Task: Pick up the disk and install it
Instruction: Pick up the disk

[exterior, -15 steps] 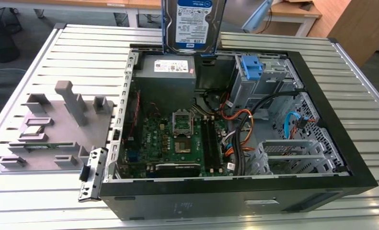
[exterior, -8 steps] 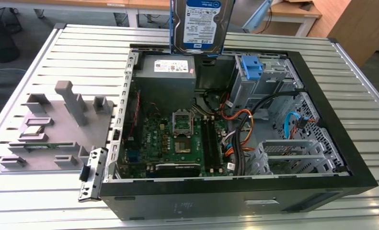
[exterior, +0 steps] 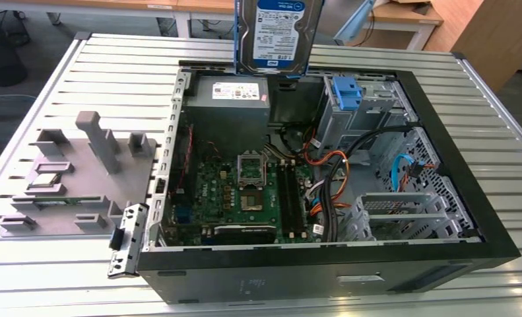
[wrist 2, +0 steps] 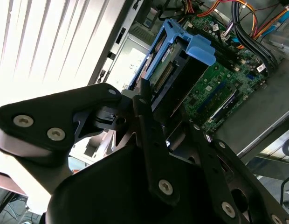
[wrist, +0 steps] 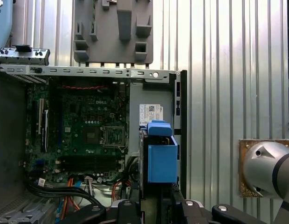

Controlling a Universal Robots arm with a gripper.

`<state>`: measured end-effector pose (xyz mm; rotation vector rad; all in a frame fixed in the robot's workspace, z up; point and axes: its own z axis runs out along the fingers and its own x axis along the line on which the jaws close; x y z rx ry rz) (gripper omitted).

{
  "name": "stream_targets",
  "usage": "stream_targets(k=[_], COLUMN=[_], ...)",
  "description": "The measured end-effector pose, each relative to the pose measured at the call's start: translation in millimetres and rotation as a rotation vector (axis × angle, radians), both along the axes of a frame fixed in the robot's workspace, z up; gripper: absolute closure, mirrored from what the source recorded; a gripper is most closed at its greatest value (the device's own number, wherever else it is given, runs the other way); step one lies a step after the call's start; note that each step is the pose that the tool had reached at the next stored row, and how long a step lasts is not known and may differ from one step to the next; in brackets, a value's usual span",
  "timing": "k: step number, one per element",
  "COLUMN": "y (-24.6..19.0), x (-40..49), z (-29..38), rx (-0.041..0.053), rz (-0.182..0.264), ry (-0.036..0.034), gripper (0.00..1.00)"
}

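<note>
— One disk [exterior: 276, 33] in the exterior view: where is it?
— Upright and aloft over the far edge of the open computer case [exterior: 331, 267], above the grey power supply [exterior: 229, 99]. The case sits mid-surface [exterior: 111, 59], with a grey fixture [exterior: 76, 178] beside it toward the exterior view's left edge.
— And the second wrist view?
— The end effector [wrist 2: 170, 116] pinches the blue-framed disk [wrist 2: 175, 70], black fingers [wrist 2: 151, 135] against its sides. The motherboard [wrist 2: 219, 88] lies beyond.
— First wrist view?
— The disk [wrist: 161, 156] shows end-on in the end effector [wrist: 156, 207], over the power supply [wrist: 140, 95] by the case's corner.
</note>
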<state>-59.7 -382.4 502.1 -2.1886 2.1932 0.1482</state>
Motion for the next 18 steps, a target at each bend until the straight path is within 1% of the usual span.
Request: stream_targets(k=[5, 7, 14, 18], y=[-1.3, -2.8, -10.2, -12.3], x=[0.2, 0.4, 1.3, 1.6], z=[-0.1, -0.1, -0.6, -0.8], rx=[0.0000, -0.0001, -0.0002, -0.0008], rz=[0.000, 0.000, -0.002, -0.004], ry=[0.0000, 0.0001, 0.0005, 0.0005], gripper=[0.65, 0.65, 0.65, 0.65])
